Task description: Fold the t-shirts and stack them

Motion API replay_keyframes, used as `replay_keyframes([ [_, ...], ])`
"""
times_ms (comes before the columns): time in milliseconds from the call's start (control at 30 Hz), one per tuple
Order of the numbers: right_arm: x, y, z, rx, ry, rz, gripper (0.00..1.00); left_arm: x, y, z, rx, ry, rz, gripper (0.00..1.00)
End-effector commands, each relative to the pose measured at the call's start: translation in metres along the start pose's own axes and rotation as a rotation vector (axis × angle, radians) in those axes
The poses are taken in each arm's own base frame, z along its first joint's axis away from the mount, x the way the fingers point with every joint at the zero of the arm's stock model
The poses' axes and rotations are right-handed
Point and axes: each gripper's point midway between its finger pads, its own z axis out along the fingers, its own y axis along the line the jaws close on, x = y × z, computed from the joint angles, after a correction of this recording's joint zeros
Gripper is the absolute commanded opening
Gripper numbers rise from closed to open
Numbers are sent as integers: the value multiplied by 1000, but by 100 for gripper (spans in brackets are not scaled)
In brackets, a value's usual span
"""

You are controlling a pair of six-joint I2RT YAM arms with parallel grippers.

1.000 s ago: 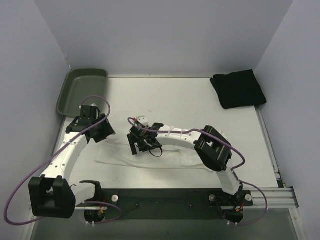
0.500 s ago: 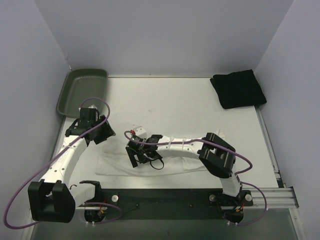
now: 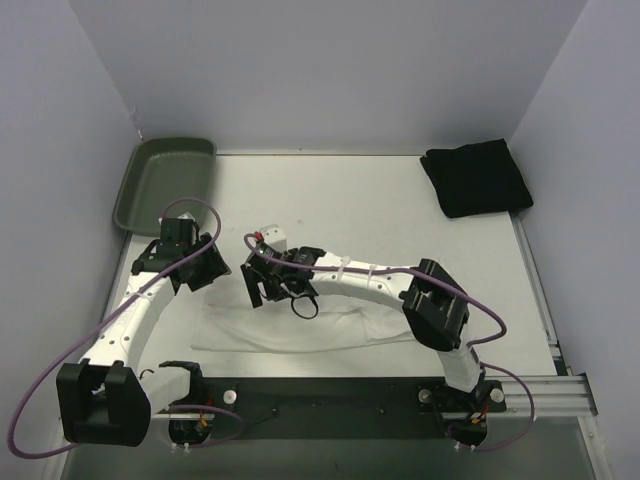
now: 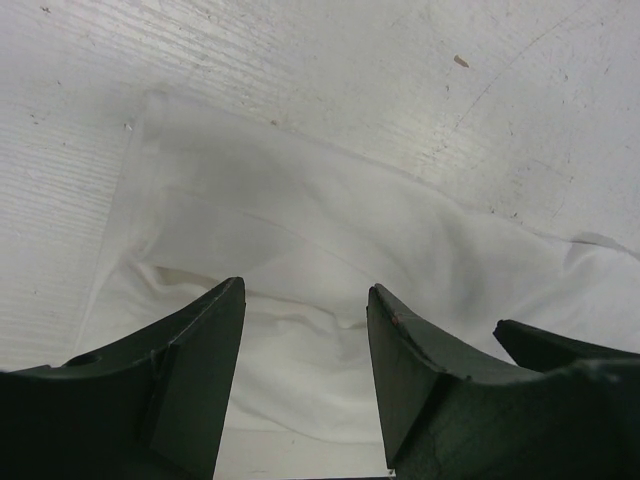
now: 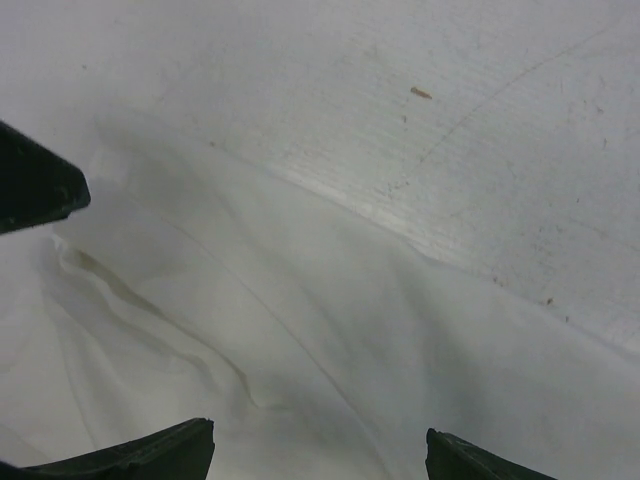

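The white t-shirt [image 3: 250, 330] lies as a long folded strip near the front of the table. Its left end shows in the left wrist view [image 4: 300, 230] and in the right wrist view [image 5: 330, 330]. My left gripper [image 3: 212, 270] is open and empty, low over the strip's left end [image 4: 305, 340]. My right gripper [image 3: 258, 293] is wide open and empty just right of it, over the same end [image 5: 315, 455]. The black t-shirt [image 3: 476, 180] lies folded at the back right corner.
A dark green tray [image 3: 165, 180] stands at the back left, tilted against the wall. The right arm reaches across the white shirt from the right. The two grippers are close together; each sees a finger of the other [image 4: 545, 345] [image 5: 35, 190].
My right gripper dipped toward the front, then moved left and back, closer to the left gripper. The left gripper shifted only slightly. The white shirt's front edge has moved toward the front.
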Motion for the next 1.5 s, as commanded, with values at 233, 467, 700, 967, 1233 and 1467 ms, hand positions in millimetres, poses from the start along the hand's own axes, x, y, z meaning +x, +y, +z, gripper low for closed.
replay_keyframes([
  [233, 2, 7, 29, -20, 62, 3, 86, -21, -3, -9, 6, -62, 16, 62],
  [467, 10, 13, 27, -45, 76, 7, 86, -20, 0, -6, 0, -55, 9, 62],
  [700, 25, 13, 23, -48, 91, 12, 86, -19, -2, -6, 14, -55, 0, 62],
  [967, 32, 18, 16, -56, 84, 3, 86, -15, -2, -6, 20, -52, -6, 62],
  [1233, 32, 26, 3, -61, 61, -16, 86, -12, 0, -8, 21, -57, -9, 61],
  [1467, 34, 33, -12, -61, 38, -43, 86, -9, 2, -8, 22, -52, -14, 62],
])
